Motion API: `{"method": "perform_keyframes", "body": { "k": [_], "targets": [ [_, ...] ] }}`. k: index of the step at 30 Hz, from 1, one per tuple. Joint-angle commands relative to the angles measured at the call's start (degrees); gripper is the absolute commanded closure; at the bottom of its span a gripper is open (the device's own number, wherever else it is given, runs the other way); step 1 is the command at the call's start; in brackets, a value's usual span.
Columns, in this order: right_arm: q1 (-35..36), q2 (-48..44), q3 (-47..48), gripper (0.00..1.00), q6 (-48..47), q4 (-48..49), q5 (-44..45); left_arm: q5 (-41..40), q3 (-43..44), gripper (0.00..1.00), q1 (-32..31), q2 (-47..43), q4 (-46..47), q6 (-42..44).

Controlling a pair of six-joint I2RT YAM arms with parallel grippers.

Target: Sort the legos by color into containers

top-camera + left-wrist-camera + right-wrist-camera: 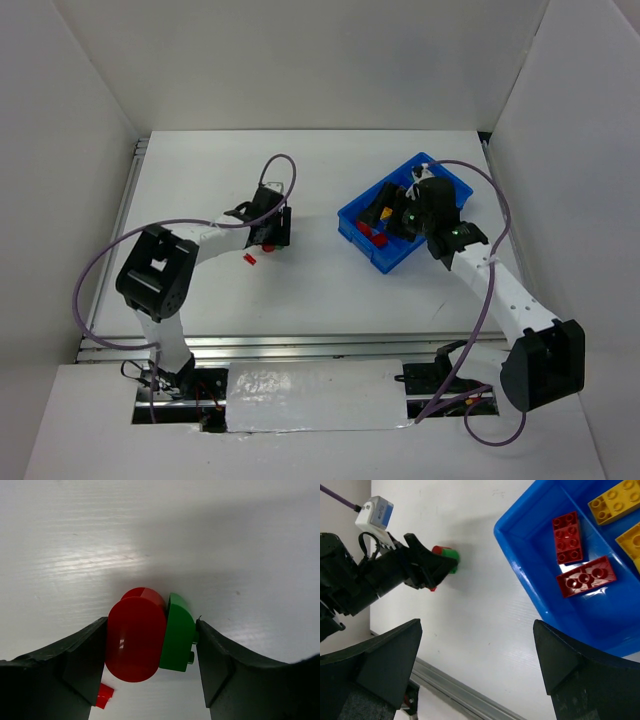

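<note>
Your white table (330,290) carries the blue tray (362,250) at 3 o'clock, with red legos (567,536) and yellow legos (615,501) inside. Your right gripper (477,645) hangs over its edge, fingers wide apart. Your left gripper (151,630), near centre, pinches a red-and-green brick pair (135,640). A small red piece (104,696) lies at its 7 o'clock.

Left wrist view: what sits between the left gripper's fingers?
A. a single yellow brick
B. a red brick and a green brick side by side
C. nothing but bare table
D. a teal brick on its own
B: the left gripper has a red brick and a green brick side by side between its fingers, with one finger against each.
</note>
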Motion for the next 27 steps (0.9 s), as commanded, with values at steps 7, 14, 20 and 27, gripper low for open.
{"method": "perform_keyframes", "body": {
  "k": [7,14,20,27],
  "targets": [
    [0.6,-3.6,-5.5,0.01,11.5,10.0,-6.4,24.1,-19.6,1.00,-5.4,-20.7,28.0,9.7],
    [11.2,-0.7,-5.2,0.02,13.0,9.9,-5.8,26.6,-24.4,1.00,-13.0,-27.8,35.9,12.4],
    [15.8,0.3,-7.5,0.10,13.9,11.0,-4.9,27.9,-24.2,1.00,-15.2,-29.7,37.3,13.8],
    [16.5,1.1,-10.6,0.22,14.2,13.6,-6.7,29.8,-23.1,1.00,-16.7,-31.7,36.8,15.1]
  ]
}}
